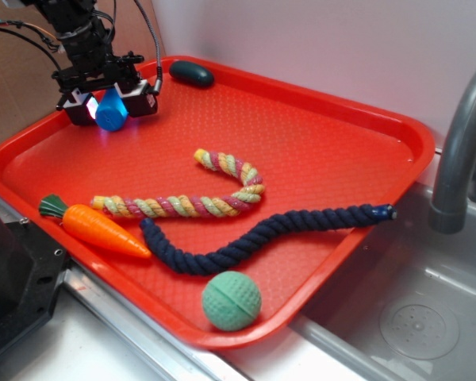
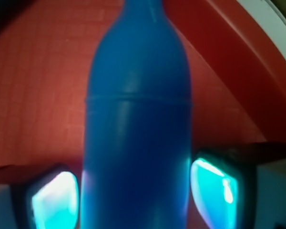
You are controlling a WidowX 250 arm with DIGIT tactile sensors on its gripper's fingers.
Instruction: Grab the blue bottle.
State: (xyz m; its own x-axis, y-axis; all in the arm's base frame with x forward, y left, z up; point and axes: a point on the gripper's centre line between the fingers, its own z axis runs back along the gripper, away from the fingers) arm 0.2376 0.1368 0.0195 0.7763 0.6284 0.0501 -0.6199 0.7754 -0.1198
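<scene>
- Nearest the wrist camera, the blue bottle (image 2: 137,138) fills the middle of the view, with a glowing fingertip pad (image 2: 55,200) close to each side of its body.
- The gripper (image 1: 111,101) is still open around the bottle, jaws beside its lower body on both sides.
- In the exterior view, the bottle (image 1: 111,111) sits at the far left corner of the red tray (image 1: 333,159), near the dark green lump (image 1: 192,73).
- Progress: the grasp is not yet made. The bottle is not yet lifted clear of the tray. A lift after the jaws close would confirm the hold.
- Orientation: in the wrist view, the bottle's long axis runs straight away from the camera, narrow neck pointing away, across the line between the pads.
- Elsewhere on the tray: an orange carrot (image 1: 95,226), two ropes and a green ball (image 1: 232,300), all well apart from the gripper.
</scene>
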